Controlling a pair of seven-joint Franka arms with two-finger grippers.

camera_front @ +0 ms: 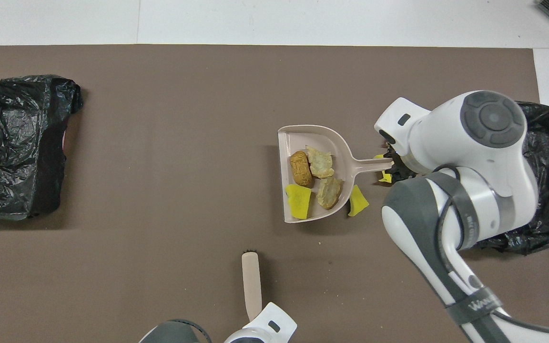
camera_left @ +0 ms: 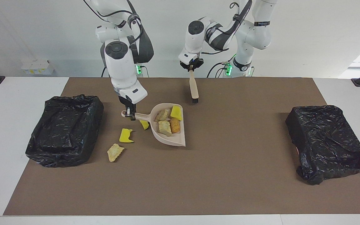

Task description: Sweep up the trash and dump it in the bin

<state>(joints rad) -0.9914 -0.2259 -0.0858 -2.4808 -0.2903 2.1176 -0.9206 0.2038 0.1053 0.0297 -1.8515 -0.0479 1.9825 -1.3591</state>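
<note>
My right gripper (camera_left: 130, 114) is shut on the handle of the beige dustpan (camera_left: 174, 140), well above the mat; it also shows in the overhead view (camera_front: 391, 165). The dustpan (camera_front: 303, 138) holds several pieces of trash: a yellow sponge piece (camera_left: 177, 112), two tan lumps (camera_left: 165, 128) and an orange-brown lump (camera_left: 175, 125). Three pieces lie on the mat beside it toward the right arm's end: a yellow piece (camera_left: 144, 124) under the handle, a yellow piece (camera_left: 126, 136) and a tan lump (camera_left: 115, 152). My left gripper (camera_left: 191, 66) is shut on the beige brush (camera_left: 194, 87), bristles down.
A black bag-lined bin (camera_left: 64, 129) stands at the right arm's end, close to the loose pieces. A second black-lined bin (camera_left: 327, 142) stands at the left arm's end. A brown mat (camera_left: 230, 175) covers the table.
</note>
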